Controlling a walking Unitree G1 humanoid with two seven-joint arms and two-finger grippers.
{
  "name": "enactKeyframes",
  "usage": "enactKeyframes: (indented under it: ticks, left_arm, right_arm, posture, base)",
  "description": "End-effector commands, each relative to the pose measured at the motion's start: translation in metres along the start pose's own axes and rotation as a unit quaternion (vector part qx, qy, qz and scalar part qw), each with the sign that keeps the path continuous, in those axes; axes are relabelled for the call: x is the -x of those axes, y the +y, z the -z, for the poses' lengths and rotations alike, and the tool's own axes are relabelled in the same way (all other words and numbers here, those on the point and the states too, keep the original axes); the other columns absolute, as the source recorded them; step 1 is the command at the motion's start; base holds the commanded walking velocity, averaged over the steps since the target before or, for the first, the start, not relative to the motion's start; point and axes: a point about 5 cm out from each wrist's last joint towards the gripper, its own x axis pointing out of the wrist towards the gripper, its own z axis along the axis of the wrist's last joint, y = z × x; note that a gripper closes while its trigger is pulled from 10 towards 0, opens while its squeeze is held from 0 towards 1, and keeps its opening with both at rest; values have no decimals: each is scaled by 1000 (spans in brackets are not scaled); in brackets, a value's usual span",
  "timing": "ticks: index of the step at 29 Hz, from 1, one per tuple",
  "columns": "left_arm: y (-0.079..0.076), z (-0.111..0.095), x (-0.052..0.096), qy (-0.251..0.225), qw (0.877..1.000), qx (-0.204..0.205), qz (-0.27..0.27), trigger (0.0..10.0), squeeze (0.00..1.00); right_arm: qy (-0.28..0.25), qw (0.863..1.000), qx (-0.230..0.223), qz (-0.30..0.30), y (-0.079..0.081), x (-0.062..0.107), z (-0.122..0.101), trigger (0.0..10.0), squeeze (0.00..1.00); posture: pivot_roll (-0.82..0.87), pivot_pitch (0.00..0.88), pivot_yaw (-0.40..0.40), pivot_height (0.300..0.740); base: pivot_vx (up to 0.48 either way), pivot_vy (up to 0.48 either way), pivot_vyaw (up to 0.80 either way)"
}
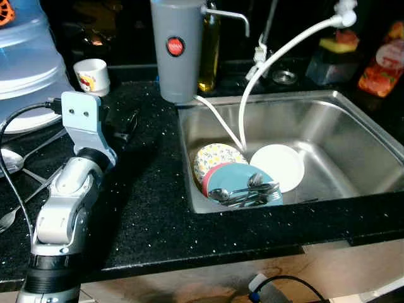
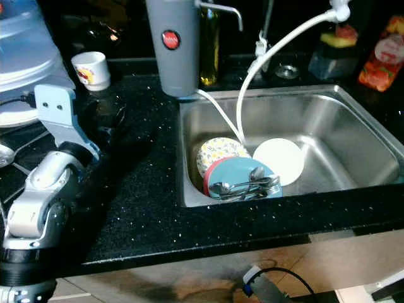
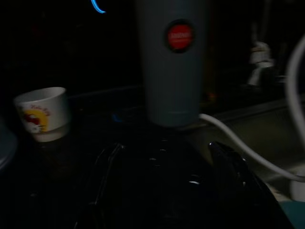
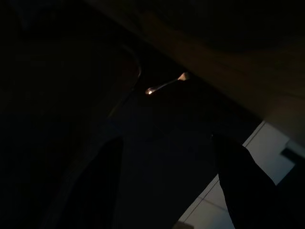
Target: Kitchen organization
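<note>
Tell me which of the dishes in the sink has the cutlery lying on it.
The blue plate with the red rim, at the sink's front left corner. The spoons and forks lie across it; the floral dish and white plate carry none.

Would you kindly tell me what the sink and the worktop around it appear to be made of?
The sink looks like brushed stainless steel: silvery with soft reflections. The worktop appears to be polished black stone or composite, given its glossy dark surface with pale specks.
</note>
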Motion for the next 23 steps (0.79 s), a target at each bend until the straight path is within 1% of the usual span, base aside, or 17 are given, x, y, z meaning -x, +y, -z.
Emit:
enactKeyframes:
  ticks: [1,5,8,9,12,16,19,23]
  left_arm:
    - [-3,1,0,11,1000,-5,-3,10000,0]
    - [-5,0,0,10,1000,-2,-2,10000,0]
    - [-9,1,-2,17,1000,15,2,10000,0]
    - [-9,1,-2,17,1000,15,2,10000,0]
    - [-10,2,-2,21,1000,5,3,10000,0]
    - [-6,-1,-3,22,1000,-3,-8,10000,0]
    - [-1,-2,-4,20,1000,-9,-15,10000,0]
    - [4,-3,-4,20,999,-15,-24,10000,0]
  right_arm:
    - [-4,1000,-5,1,0,0,-1,10000,0]
    - [-4,1000,-5,0,0,0,0,10000,0]
    - [-2,1000,-5,0,0,0,0,10000,0]
    - [-1,1000,-5,0,0,0,0,10000,0]
    - [-1,1000,2,-5,0,0,-1,10000,0]
    - [-1,1000,0,-20,1,0,-1,10000,0]
    - [0,1000,9,-20,1,0,-2,10000,0]
    - [-1,1000,9,-20,1,0,-3,10000,0]
  posture:
    - [48,0,10,740]
    - [45,0,9,740]
    - [44,0,6,740]
    - [45,0,5,740]
    - [44,0,5,740]
    - [47,0,3,740]
    - [46,0,3,740]
    - [45,0,4,740]
  base:
    - [-334,0,0]
    - [-311,0,0]
    - [-310,0,0]
    - [-319,0,0]
    - [0,0,0]
    - [0,0,725]
    - [0,0,800]
    - [0,0,800]
